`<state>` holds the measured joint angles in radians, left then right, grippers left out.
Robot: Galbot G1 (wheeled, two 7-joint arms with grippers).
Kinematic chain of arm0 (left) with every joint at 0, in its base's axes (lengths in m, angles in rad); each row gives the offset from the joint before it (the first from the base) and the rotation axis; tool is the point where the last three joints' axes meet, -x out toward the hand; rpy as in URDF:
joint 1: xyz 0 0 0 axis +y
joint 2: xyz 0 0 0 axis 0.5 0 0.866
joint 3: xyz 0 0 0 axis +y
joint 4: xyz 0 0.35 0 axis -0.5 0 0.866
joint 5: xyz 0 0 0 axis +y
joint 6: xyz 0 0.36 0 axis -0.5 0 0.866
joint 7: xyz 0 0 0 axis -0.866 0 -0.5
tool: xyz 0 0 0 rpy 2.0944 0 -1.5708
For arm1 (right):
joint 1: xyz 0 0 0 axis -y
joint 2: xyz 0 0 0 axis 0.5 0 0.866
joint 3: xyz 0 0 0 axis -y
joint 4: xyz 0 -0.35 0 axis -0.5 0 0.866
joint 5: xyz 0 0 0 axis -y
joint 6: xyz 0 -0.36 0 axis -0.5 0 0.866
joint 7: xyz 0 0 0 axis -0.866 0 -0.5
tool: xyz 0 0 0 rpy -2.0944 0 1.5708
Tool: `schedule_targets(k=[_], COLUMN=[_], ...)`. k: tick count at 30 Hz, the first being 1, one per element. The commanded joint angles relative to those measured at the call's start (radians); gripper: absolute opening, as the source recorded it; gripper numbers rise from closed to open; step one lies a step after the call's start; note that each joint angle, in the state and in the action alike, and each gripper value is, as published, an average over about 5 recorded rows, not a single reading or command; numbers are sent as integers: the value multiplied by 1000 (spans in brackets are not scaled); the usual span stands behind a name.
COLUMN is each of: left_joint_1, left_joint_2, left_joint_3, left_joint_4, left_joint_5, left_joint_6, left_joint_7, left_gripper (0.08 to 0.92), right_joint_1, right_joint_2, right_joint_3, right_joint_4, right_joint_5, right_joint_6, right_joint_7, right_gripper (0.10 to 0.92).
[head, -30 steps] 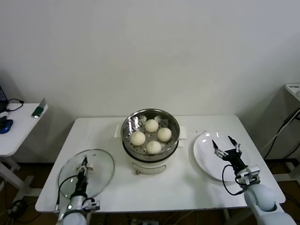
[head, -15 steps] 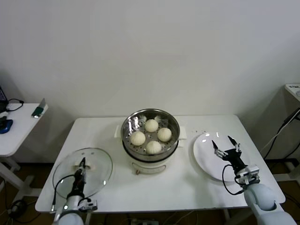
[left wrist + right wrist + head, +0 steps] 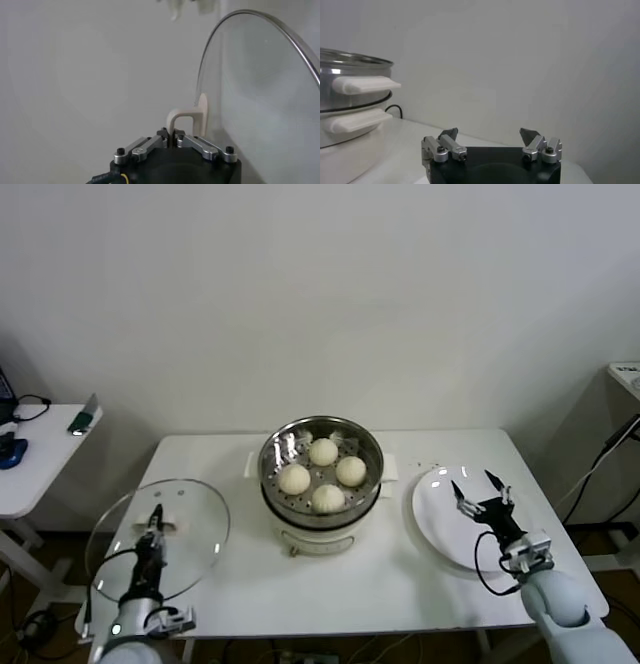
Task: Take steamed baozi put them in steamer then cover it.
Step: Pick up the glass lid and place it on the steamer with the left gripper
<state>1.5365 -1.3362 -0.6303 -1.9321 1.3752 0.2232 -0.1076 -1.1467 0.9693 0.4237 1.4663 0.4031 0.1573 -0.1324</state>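
- One cover (image 3: 158, 539), pinched at its handle by the left gripper (image 3: 152, 522), hangs tilted off the table's (image 3: 400, 579) left edge.
- Four steamed baozi (image 3: 323, 452) sit in the steamer (image 3: 320, 484), mid-table.
- Right gripper (image 3: 479, 492) hovers spread above the white plate (image 3: 435, 524).

Cover (image 3: 158, 537) clamped between left gripper (image 3: 153, 520) fingers, steamer (image 3: 321, 484) to their right holding four baozi (image 3: 322, 473), plate (image 3: 447, 517) beneath right gripper (image 3: 478, 490) fingertips
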Motion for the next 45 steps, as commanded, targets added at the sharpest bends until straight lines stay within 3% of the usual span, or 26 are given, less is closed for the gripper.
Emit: schedule_targets(k=[1,8,12,16,21,30,35,45], left_joint_1=[91,17,-99,-232,-386,-596,-638,-661], left_joint_2=[147,307,386,395,343,189,72,-86], left_joint_3=[43,153,287,439,593,713,761,779], left_joint_4=[-274,-285,-282,-265,-218,-111,-44,83], left_joint_5=[-75,-144,-144,-102,-82,2,86,174], left_joint_6=[219,344,417,466,531,562,562,562], left_joint_7=[46,23,82,166,270,391,429,435], left_gripper=[147,147,147,147,147,147,147,147], right_joint_1=[51,107,139,176,204,213,207,182], right_joint_2=[-22,-14,-6,16,27,30,28,30], right_joint_3=[-53,-97,-132,-149,-167,-166,-154,-121], right_joint_4=[-29,-72,-96,-126,-152,-177,-175,-174], right_joint_5=[-5,-20,-42,-52,-60,-70,-74,-85], right_joint_6=[0,5,10,12,14,19,18,20], right_joint_7=[5,0,-10,-12,-12,-15,-15,-15], right_gripper=[823,823,823,823,823,823,823,823])
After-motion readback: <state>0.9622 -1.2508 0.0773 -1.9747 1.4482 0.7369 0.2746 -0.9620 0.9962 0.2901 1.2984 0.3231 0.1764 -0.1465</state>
